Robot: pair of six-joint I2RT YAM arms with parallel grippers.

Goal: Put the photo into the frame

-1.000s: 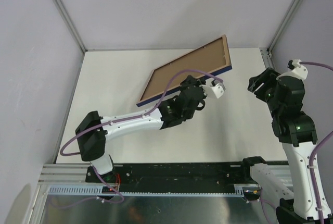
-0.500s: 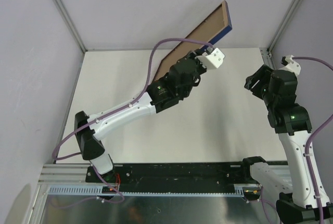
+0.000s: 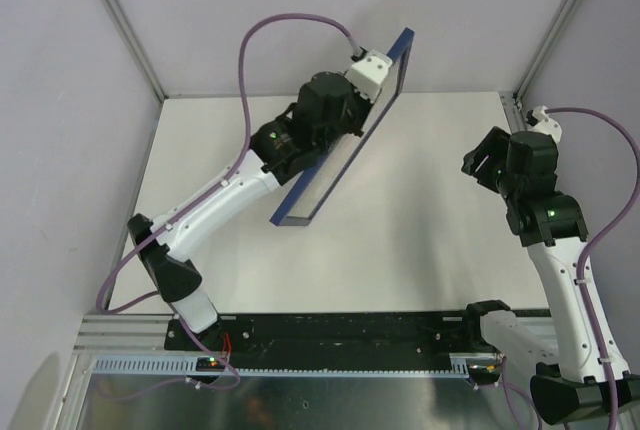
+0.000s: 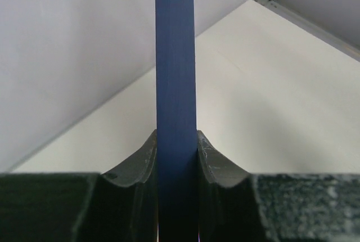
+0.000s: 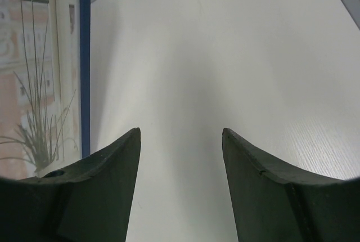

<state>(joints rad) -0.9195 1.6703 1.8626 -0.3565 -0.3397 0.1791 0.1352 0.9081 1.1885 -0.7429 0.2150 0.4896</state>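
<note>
White tabletop [image 3: 430, 240] lay under the navy frame [image 3: 345, 140], clamped on edge by the left gripper [image 4: 175, 140] over the far half, photo [image 5: 34, 84] inside; the right gripper [image 5: 180, 135] hung open near the right edge.

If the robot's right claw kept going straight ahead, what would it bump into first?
Most likely the bare white table. The open right gripper points at it, and the frame is off to the side of its path. Depth is hard to judge here.
</note>
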